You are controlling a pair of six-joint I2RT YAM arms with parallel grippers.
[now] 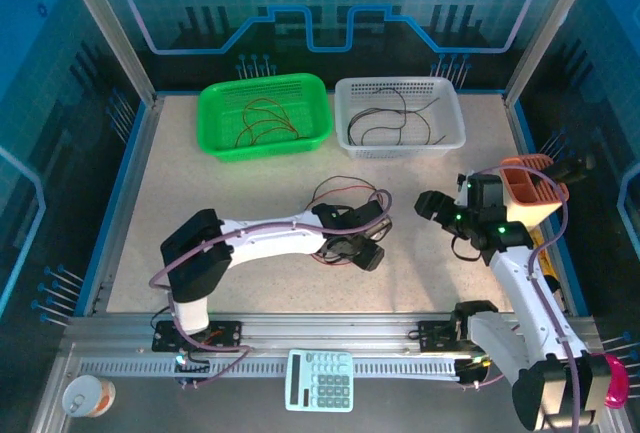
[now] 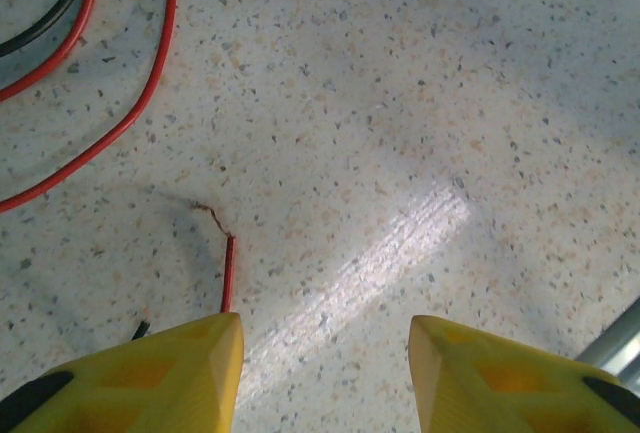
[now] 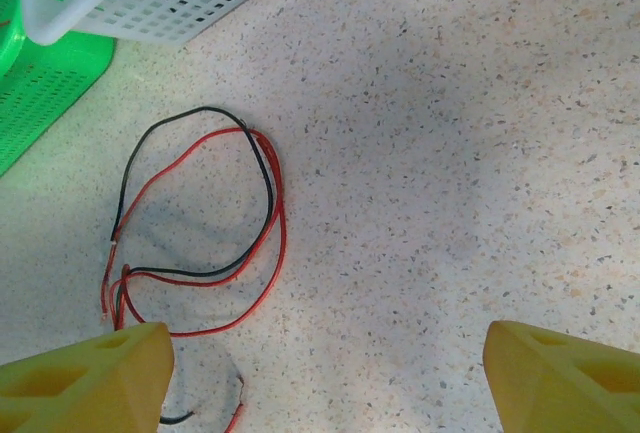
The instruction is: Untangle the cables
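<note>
The loose cables [image 1: 345, 193] lie in loops of thin red and black wire on the speckled table, mid-table. My left gripper [image 1: 366, 251] hovers low at their near right side. In the left wrist view its yellow fingers [image 2: 190, 373] stand apart over bare table, and a red wire end [image 2: 229, 273] with a frayed tip lies just beyond the left finger. Red and black loops [image 2: 120, 128] curve at the upper left. My right gripper [image 1: 432, 203] is open to the right of the tangle. The right wrist view has its gripper [image 3: 325, 338] spread wide, the cable loops [image 3: 270, 203] ahead on the left.
A green basket [image 1: 218, 103] holding red wires and a white basket [image 1: 452, 113] holding black wires stand at the back. An orange container [image 1: 535, 193] sits by the right arm. A calculator [image 1: 320, 380] and a small can [image 1: 88, 395] lie on the near rail.
</note>
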